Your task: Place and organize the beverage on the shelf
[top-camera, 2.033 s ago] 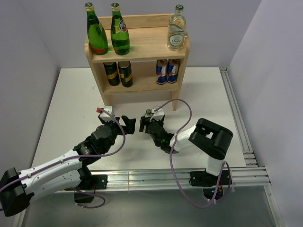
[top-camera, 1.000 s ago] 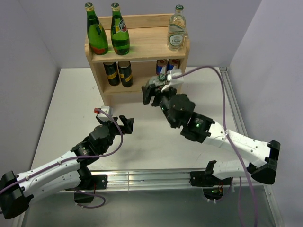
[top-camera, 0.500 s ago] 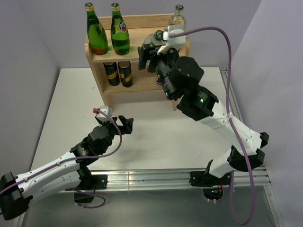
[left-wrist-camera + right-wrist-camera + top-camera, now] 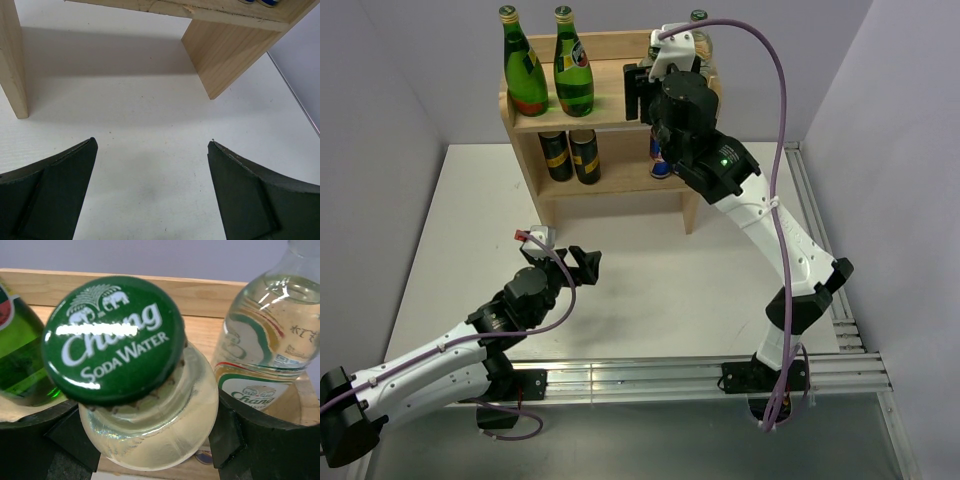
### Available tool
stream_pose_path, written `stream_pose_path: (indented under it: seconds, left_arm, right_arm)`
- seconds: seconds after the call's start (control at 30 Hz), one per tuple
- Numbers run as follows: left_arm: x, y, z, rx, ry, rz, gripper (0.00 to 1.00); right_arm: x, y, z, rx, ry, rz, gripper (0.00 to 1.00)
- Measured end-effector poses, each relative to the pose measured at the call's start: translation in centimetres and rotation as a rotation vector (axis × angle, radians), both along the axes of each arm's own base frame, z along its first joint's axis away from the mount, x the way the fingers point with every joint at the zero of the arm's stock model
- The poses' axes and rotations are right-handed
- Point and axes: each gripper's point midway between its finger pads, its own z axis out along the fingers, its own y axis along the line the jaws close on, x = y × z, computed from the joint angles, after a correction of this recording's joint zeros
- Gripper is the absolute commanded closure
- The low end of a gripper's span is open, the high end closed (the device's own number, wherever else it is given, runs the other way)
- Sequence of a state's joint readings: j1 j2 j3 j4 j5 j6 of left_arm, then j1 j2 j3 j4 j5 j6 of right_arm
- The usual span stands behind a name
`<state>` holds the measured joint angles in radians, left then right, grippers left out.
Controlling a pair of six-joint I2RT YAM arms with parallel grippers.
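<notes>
The light-wood two-tier shelf [image 4: 615, 98] stands at the back of the table. My right gripper [image 4: 645, 92] is shut on a clear Chang soda water bottle [image 4: 150, 425] with a green cap [image 4: 114, 335]. It holds the bottle upright at the shelf's top board [image 4: 200, 295], between a green bottle [image 4: 20, 360] and a second clear soda bottle [image 4: 270, 340]. In the top view my arm hides the held bottle. My left gripper [image 4: 578, 262] is open and empty, low over the table in front of the shelf, as the left wrist view [image 4: 152, 150] also shows.
Two green bottles [image 4: 524, 65] [image 4: 572, 65] stand on the top board's left. Black cans [image 4: 570, 153] and blue-silver cans [image 4: 662, 160] sit on the lower board. The shelf's side panels [image 4: 225, 55] [image 4: 12, 60] stand ahead of my left gripper. A rail runs along the table's right edge.
My right arm has lifted the clear bottle from table level in front of the shelf up to the top board. My left arm has stayed in place.
</notes>
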<state>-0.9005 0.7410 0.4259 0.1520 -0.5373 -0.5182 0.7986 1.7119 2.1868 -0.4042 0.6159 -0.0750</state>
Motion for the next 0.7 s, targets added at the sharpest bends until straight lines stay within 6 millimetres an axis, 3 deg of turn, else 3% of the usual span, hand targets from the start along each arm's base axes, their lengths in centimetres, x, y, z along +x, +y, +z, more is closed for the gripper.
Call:
stream_pose_path:
  seconds: [0.7]
  left_arm:
    - [0.0, 0.0, -0.1, 0.001, 0.002, -0.003, 0.01]
  right_arm:
    - [3.1, 0.3, -0.5, 0.079, -0.005, 0.008, 1.0]
